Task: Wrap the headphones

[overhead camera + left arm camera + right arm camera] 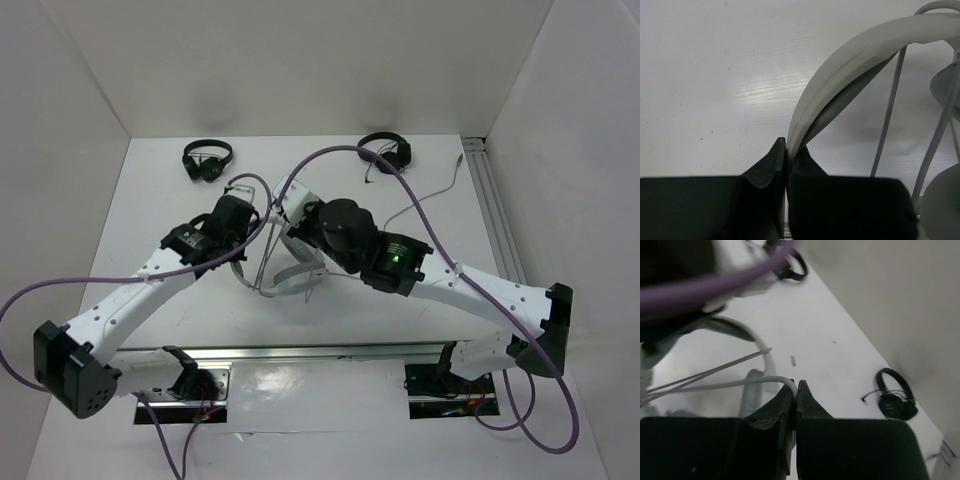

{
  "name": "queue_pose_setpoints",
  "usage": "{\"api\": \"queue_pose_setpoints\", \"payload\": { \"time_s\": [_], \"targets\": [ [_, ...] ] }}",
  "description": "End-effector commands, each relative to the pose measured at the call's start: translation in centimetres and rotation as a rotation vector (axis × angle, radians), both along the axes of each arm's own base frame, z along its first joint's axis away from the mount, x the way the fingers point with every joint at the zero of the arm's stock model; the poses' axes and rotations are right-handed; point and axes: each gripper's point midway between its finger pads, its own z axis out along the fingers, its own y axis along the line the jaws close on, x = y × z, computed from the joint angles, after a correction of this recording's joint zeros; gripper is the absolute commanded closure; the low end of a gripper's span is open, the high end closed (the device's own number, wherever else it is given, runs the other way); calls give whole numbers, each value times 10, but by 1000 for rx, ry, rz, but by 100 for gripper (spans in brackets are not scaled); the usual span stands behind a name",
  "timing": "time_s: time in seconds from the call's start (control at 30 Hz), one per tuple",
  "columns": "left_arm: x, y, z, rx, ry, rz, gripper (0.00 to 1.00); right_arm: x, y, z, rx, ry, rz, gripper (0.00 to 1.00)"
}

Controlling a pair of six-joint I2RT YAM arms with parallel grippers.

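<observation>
Your left jaws are clamped on the headband (850,60) of the headphones (292,276), which arch up and away from them. Your right jaws, well above and to the right of the left pair, are pinched together on the cable (740,385). Whether the earcups rest on the bench (150,200) cannot be told. Risk: pull taut and the thin cable may slide out of the right jaws, or the smooth band may twist in the left grip and spill the loops. The headphones are white and light grey, wide-banded, with pale cable strands crossing beyond the left jaws.
</observation>
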Motion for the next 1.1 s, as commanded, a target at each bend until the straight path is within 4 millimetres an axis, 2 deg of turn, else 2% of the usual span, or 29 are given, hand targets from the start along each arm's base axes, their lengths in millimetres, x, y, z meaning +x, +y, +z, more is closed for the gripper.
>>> {"api": "queue_pose_setpoints", "payload": {
  "time_s": [0.0,0.03,0.07,0.1,0.13,0.17,0.2,0.27,0.33,0.37,0.43,0.47,0.5,0.53,0.6,0.67,0.7,0.73,0.77,0.83,0.87,0.9,0.93,0.97,1.03,1.07],
  "targets": [
    [-8,4,40,-3,-160,-14,100,54,-50,72,176,-220,-304,100],
    [-10,4,45,-17,-181,-8,100,65,-58,69,164,-220,-336,100],
    [-18,7,41,3,-162,-13,100,83,-75,73,188,-225,-398,100],
    [-24,5,47,-8,-176,-35,100,92,-73,74,203,-223,-383,100],
    [-27,2,51,-18,-188,-46,100,98,-79,74,201,-225,-395,100],
    [-32,-3,51,-37,-182,-75,100,114,-86,73,195,-238,-425,100],
    [-36,-9,54,-35,-191,-113,100,119,-88,83,204,-267,-429,100],
    [-40,-10,50,-33,-172,-146,100,131,-87,85,187,-273,-417,100],
    [-41,-9,47,-20,-165,-154,100,135,-81,99,211,-289,-386,100],
    [-42,-11,47,-21,-164,-165,100,138,-78,95,189,-284,-385,100],
    [-46,-11,46,6,-160,-176,100,136,-73,103,209,-296,-352,100],
    [-45,-10,47,20,-154,-170,100,135,-77,108,219,-304,-346,100],
    [-44,-14,41,44,-124,-170,100,131,-77,118,268,-325,-333,100],
    [-45,-16,39,56,-107,-181,100,127,-68,109,260,-311,-254,100],
    [-42,-22,48,44,-126,-182,100,127,-74,111,289,-296,-224,100],
    [-40,-28,55,33,-140,-192,100,129,-73,101,288,-249,-185,100],
    [-39,-31,60,17,-146,-198,100,138,-77,91,272,-225,-192,100],
    [-39,-34,73,-15,-173,-202,100,139,-78,83,249,-202,-185,100],
    [-40,-36,81,-40,-190,-209,100,140,-71,79,258,-168,-141,100],
    [-42,-43,95,-87,-209,-243,100,147,-72,58,215,-94,-89,100],
    [-44,-48,98,-105,-204,-273,100,144,-65,56,234,-60,-35,100],
    [-49,-50,102,-122,-209,-317,100,150,-70,49,224,-42,-31,100],
    [-49,-57,111,-150,-225,-342,100,151,-66,43,229,-21,-21,100],
    [-54,-67,113,-185,-208,-400,100,153,-69,43,229,-22,-30,100],
    [-58,-71,119,-198,-195,-436,100,153,-68,47,260,-17,-6,100],
    [-63,-72,114,-194,-160,-450,100,156,-70,46,272,-15,-10,100]
  ]
}}
